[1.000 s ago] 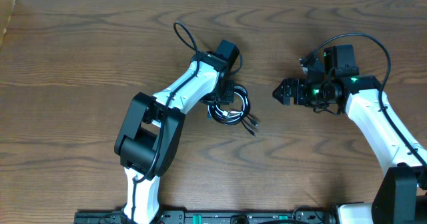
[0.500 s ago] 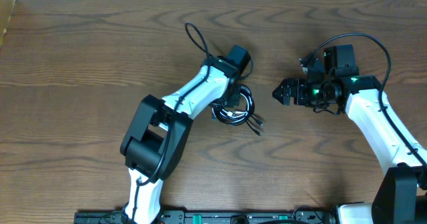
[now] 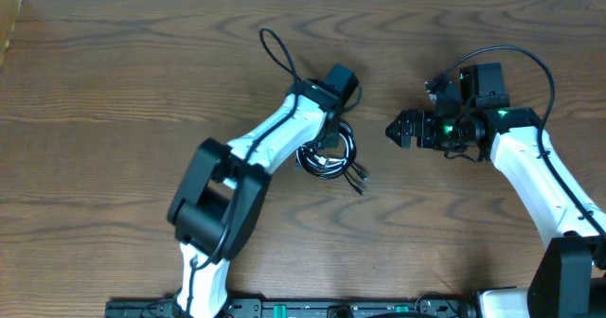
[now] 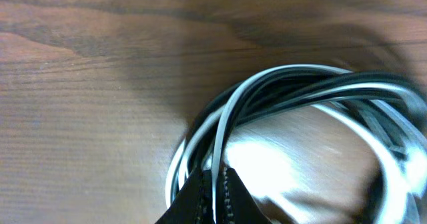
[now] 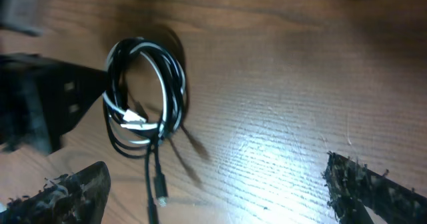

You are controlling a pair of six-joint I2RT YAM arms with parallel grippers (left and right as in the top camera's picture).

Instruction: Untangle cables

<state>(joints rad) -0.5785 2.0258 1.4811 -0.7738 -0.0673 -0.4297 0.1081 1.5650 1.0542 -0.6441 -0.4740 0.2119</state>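
A coiled bundle of black and white cables (image 3: 329, 157) lies on the wooden table at the middle, with plug ends trailing to its lower right. My left gripper (image 3: 322, 146) is at the bundle's left edge, shut on a white cable strand (image 4: 215, 191) of the bundle (image 4: 293, 97). My right gripper (image 3: 398, 129) is open and empty, to the right of the bundle and apart from it. In the right wrist view the bundle (image 5: 147, 97) lies ahead of the open fingers (image 5: 220, 191), with a black plug end (image 5: 160, 184) near the left finger.
The wooden table (image 3: 114, 119) spreads around the bundle. A thick black arm cable (image 3: 276, 53) loops above my left arm. The table's far edge meets a white wall at the top.
My left arm shifted right and then slightly back left with the bundle, which slid a little with it. My right arm has stayed in place.
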